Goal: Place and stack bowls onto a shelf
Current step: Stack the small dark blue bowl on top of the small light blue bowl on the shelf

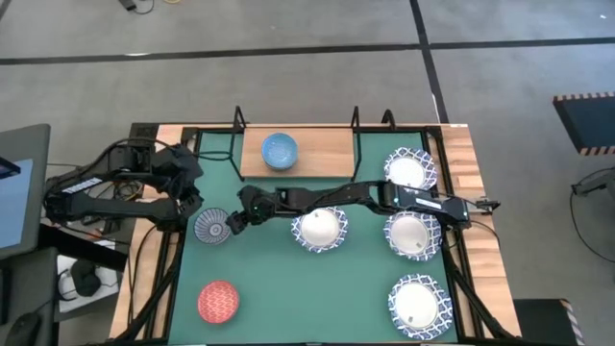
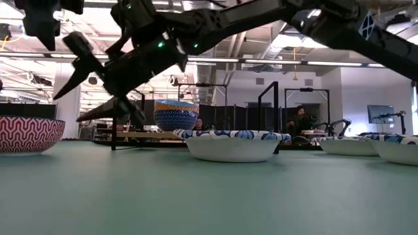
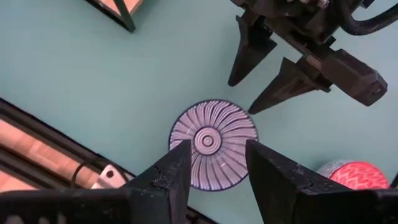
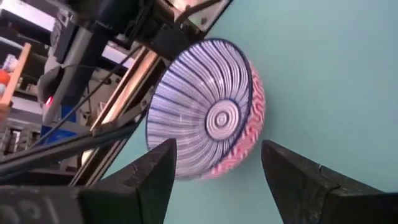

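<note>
The grey bowl (image 1: 211, 227) sits on the green mat (image 1: 288, 288) near its left edge, apart from the shelf (image 1: 298, 154), where a blue bowl (image 1: 280, 151) stands. It lies between my two grippers. My left gripper (image 1: 192, 205) is over its outer side, fingers (image 3: 171, 177) spread and empty. My right gripper (image 1: 233, 221) reaches in from across the mat, fingers (image 4: 149, 180) wide apart, also holding nothing. A round bowl has no long axis, so what matters is the rim: I judge the right fingers must straddle the near rim edge, and the right looks nearer to it overhead.

My left wrist view shows the bowl's ribbed inside directly past my fingers, with the right gripper's tips (image 3: 267, 74) just beyond it. The low view hides the grey bowl altogether; it shows a red bowl (image 2: 29, 134) and white bowls (image 2: 232, 145) instead.
</note>
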Controlling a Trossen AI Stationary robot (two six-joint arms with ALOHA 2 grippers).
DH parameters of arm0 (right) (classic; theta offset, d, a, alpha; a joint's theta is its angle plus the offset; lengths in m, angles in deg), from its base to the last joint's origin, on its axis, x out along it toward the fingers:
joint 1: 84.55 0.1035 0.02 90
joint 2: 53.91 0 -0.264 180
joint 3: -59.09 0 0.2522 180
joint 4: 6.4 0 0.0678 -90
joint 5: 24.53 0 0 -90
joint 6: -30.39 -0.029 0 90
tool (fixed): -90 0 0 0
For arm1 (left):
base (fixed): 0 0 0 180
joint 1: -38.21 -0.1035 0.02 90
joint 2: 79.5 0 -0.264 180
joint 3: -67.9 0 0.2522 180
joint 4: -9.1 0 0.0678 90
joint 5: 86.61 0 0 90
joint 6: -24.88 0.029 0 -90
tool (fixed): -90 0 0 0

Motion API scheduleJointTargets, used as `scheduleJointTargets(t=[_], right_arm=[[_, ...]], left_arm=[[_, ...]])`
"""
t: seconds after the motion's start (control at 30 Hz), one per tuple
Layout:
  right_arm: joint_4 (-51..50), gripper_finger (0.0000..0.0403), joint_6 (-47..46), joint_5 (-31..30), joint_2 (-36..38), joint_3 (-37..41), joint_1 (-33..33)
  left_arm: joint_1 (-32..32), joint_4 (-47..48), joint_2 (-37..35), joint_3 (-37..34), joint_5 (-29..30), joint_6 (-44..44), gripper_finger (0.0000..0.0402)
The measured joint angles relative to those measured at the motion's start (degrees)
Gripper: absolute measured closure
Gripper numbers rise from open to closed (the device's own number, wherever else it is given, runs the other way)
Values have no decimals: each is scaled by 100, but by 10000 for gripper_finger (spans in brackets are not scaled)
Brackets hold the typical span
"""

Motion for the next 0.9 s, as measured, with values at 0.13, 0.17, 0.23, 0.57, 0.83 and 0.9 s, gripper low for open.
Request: scheduleJointTargets(t=[0.13, 0.17, 0.23, 0.57, 0.83, 0.9], right_arm=[[141, 143, -96, -69, -169, -58, 0], [79, 143, -120, -142, -170, -57, 0], [113, 143, -100, -332, -238, -72, 2], [-177, 168, -184, -438, -340, -59, -90], [-299, 235, 206, -45, -341, -59, -13], [-277, 251, 342, 27, -340, -59, 44]], left_arm=[[0, 58, -6, -73, 78, 43, 266], [0, 67, -9, -93, 78, 43, 266], [0, 88, -9, -99, 78, 85, 266], [0, 212, -4, -101, 89, 284, 266], [0, 212, -4, -101, 311, 290, 266], [0, 212, -7, -101, 359, 291, 266]])
